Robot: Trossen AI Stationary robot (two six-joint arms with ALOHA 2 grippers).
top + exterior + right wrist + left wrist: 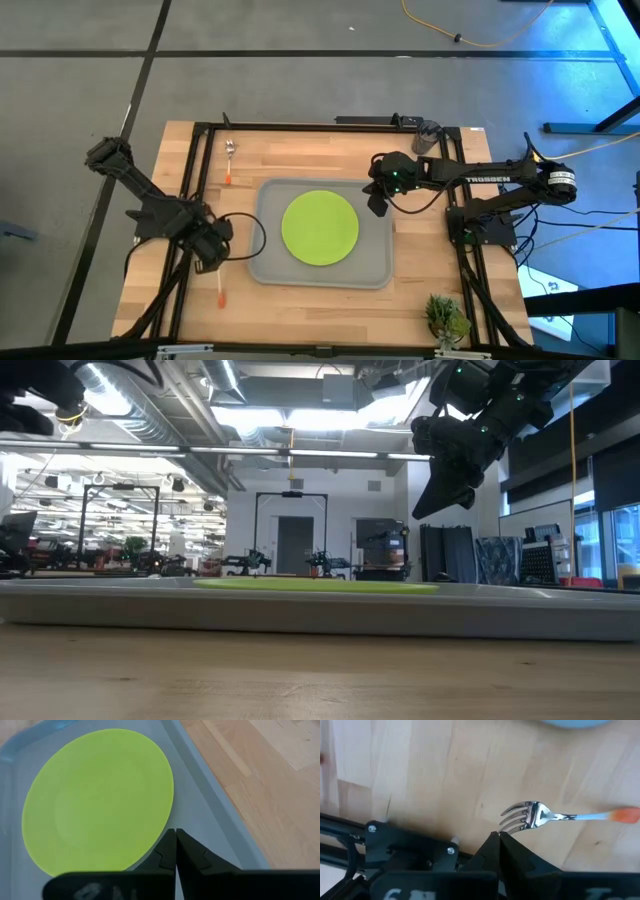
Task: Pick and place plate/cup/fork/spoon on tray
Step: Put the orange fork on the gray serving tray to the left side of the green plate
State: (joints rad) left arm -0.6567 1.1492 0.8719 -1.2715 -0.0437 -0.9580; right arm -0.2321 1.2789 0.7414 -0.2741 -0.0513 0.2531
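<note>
The lime-green plate (320,228) lies flat in the middle of the light-grey tray (270,262); both also show in the right wrist view, plate (97,802) and tray (210,815). My right gripper (378,206) is shut and empty above the tray's far right corner, well clear of it in the low view (440,490). My left gripper (211,247) is shut and empty just left of the tray. The fork (530,815) lies on the table right before its fingertips (499,836), its orange handle end (221,297) toward the near edge. The spoon (229,152) lies at the far left. The cup (428,136) stands at the far right.
A black metal frame (330,126) runs around the wooden table's edges. A small green plant (447,318) stands at the near right corner. Bare wood lies to the left and right of the tray.
</note>
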